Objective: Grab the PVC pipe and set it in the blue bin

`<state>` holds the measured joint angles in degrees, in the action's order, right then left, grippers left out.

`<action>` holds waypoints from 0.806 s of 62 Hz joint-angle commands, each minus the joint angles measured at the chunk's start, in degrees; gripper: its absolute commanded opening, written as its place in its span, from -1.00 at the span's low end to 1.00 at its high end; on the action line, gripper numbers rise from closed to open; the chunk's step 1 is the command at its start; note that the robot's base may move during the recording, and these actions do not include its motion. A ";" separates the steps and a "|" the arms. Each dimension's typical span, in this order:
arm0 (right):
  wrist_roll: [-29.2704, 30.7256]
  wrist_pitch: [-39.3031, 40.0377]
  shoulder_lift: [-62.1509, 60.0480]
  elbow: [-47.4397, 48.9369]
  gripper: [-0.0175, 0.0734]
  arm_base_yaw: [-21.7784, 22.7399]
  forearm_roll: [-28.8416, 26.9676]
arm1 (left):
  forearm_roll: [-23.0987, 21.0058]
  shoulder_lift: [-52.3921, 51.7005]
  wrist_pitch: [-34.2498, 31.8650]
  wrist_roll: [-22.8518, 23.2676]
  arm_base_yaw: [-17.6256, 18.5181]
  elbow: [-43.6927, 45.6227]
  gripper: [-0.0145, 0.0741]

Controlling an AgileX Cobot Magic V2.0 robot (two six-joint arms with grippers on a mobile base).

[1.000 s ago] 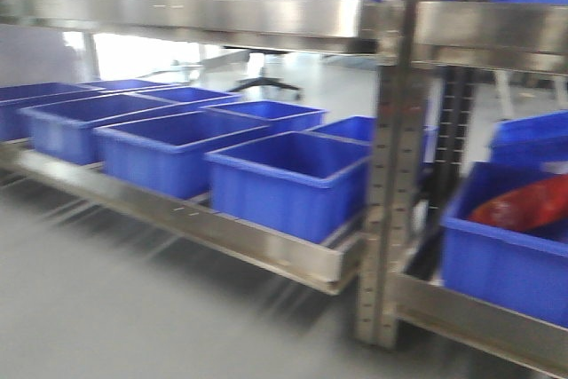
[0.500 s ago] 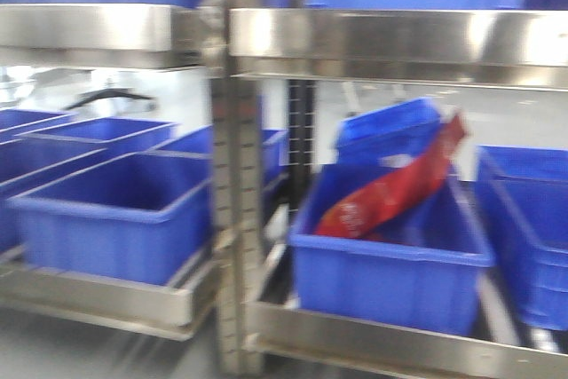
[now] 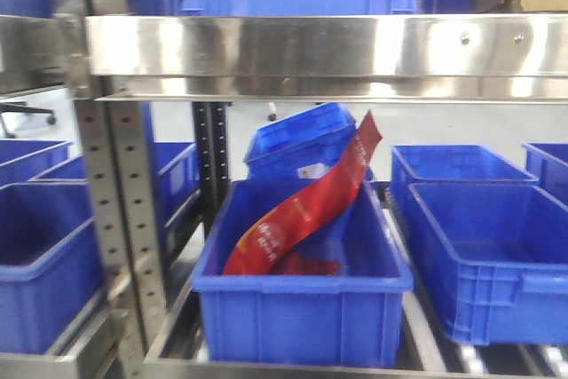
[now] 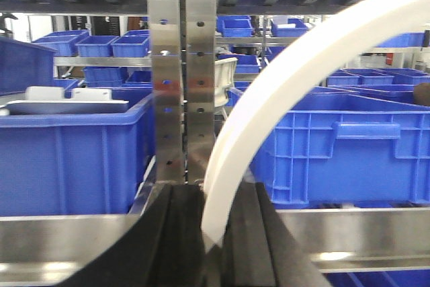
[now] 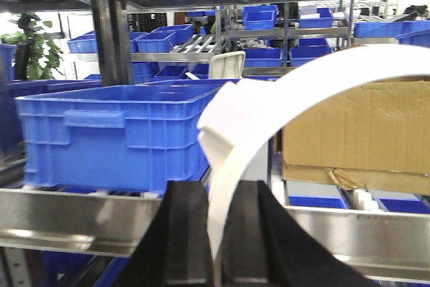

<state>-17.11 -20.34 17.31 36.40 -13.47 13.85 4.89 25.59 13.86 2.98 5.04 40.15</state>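
The pipe (image 4: 289,65) is already grabbed. The left gripper (image 4: 213,199) has its jaws clamped on it, and so does the right gripper (image 5: 216,196) — it arcs up in the air before the rack (image 3: 302,46), outside every bin. Left to do: carry it over the big blue bin at the upper shelf's front edge, lower it, let go.

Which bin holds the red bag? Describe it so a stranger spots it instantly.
Under the steel shelf beam, look just right of the perforated upright post. The blue bin at the front there is it: a long red bag leans out of it, while the bin to its right looks empty.
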 commanded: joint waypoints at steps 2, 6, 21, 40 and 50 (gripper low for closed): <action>0.12 1.18 -0.16 0.16 -0.97 0.39 0.33 | 0.06 -0.29 -1.64 0.04 0.28 0.08 -0.92; 0.12 1.18 -0.16 0.16 -0.97 0.39 0.33 | 0.06 -0.29 -1.64 0.04 0.28 0.08 -0.92; 0.12 1.18 -0.16 0.16 -0.97 0.39 0.33 | 0.06 -0.29 -1.64 0.04 0.28 0.08 -0.92; 0.12 1.18 -0.16 0.16 -0.97 0.39 0.33 | 0.06 -0.29 -1.64 0.04 0.28 0.08 -0.92; 0.12 1.18 -0.16 0.16 -0.97 0.39 0.33 | 0.06 -0.29 -1.64 0.04 0.28 0.08 -0.92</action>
<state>-17.11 -20.34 17.31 36.40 -13.47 13.85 4.89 25.59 13.86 2.98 5.04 40.15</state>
